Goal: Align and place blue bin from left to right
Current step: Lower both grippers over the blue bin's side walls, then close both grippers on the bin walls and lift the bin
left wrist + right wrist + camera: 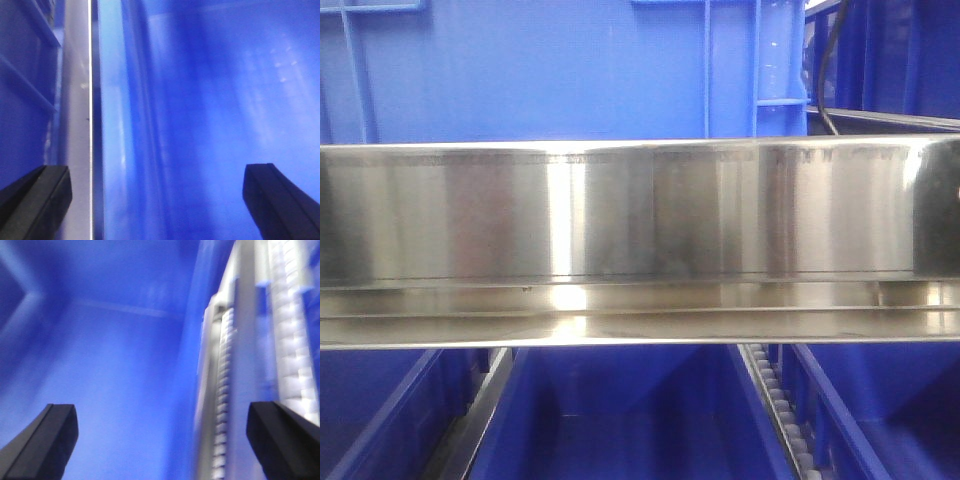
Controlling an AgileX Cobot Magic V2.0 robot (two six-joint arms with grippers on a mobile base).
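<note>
A blue bin sits open below the steel beam in the front view, between two rails. The left wrist view looks down into a blue bin. My left gripper is open, with one finger over the grey rail and the other over the bin's inside, so the jaws straddle its left wall. In the right wrist view my right gripper is open too, spanning the blue bin's floor and the roller track beside it. Neither gripper holds anything, and neither shows in the front view.
A wide polished steel beam crosses the front view. Above it stands the ribbed wall of another blue bin, with a black cable at upper right. More blue bins lie to either side below, separated by a roller track.
</note>
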